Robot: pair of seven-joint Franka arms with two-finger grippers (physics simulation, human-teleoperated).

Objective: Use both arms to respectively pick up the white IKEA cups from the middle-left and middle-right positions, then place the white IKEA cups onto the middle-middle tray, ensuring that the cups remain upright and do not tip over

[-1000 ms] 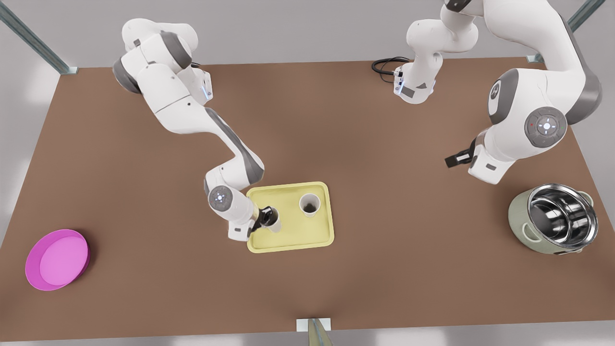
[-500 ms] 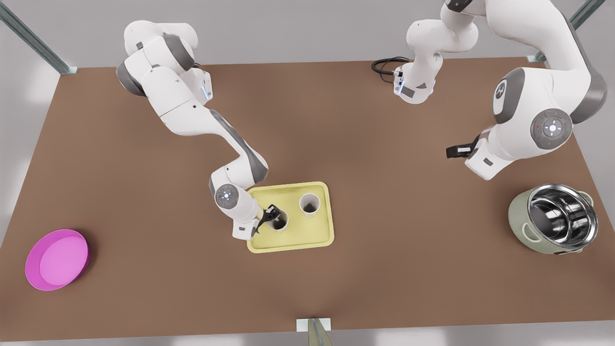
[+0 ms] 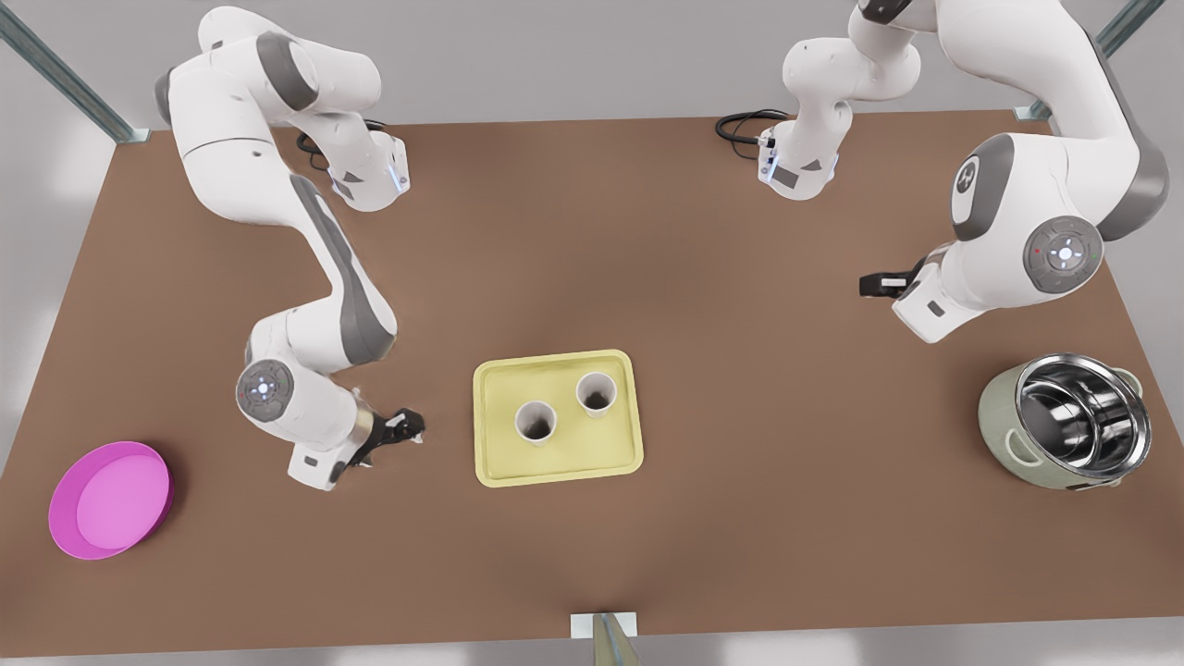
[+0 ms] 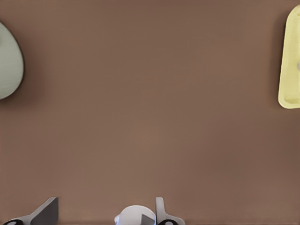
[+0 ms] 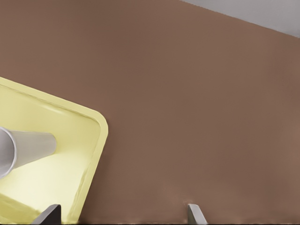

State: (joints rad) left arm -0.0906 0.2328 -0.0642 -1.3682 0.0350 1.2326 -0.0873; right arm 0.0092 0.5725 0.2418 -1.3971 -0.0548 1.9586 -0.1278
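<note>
- We are looking over the brown counter (image 3: 647, 231), with both arms mounted along one long edge.
- The pale yellow tray (image 3: 559, 477) is lying mid-counter, somewhat toward the edge opposite the arm bases.
- A steel-lined green pot (image 3: 1064, 421) and a magenta plate (image 3: 109, 499) are sitting toward the two corners of that same far edge, well apart from the tray.
- Both white cups, one (image 3: 536, 422) and the other (image 3: 597, 393), are standing upright on the tray, near each other but apart, so we are judging the placing done.
- The cups are looking light, stiff and smooth, so we are expecting them to tip easily. A pinch across the wall just below the rim would suit them best.
- The right gripper (image 3: 407, 427) is hanging over bare counter just beside the tray's short edge, its fingers (image 5: 49, 214) spread and holding nothing.
- The left gripper (image 3: 869, 284) is waiting between tray and pot, well apart from both, its fingers (image 4: 47, 212) spread and empty too.
- Against a second ago, the right gripper is no longer clasping the nearer cup and is now clear of the tray. That cup is standing free, and the left arm is sitting almost where it was.
</note>
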